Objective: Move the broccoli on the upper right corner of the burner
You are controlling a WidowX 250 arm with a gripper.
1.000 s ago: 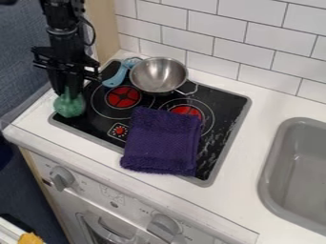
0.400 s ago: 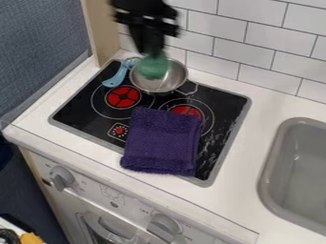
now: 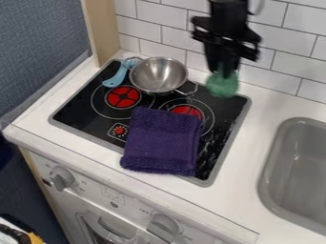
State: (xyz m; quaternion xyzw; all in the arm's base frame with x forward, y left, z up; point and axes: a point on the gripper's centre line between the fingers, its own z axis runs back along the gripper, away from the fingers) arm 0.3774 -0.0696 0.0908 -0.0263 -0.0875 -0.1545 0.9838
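Black rectangular cooktop with grey rim (image 3: 79,108): destination; final placement at its upper right corner outstanding.
Folded purple cloth towel (image 3: 160,140): lies across the front part of the cooktop, apparently clear of the goal.
Black two-finger gripper (image 3: 223,72): closed on its load; lowering and release remain.
Rounded green toy broccoli (image 3: 223,86): grasped and raised, near the upper right corner in view; transport judged nearly complete.

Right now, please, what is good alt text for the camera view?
A black gripper holds green broccoli near the upper right corner of the cooktop; a metal bowl, blue utensil and purple cloth lie on it.
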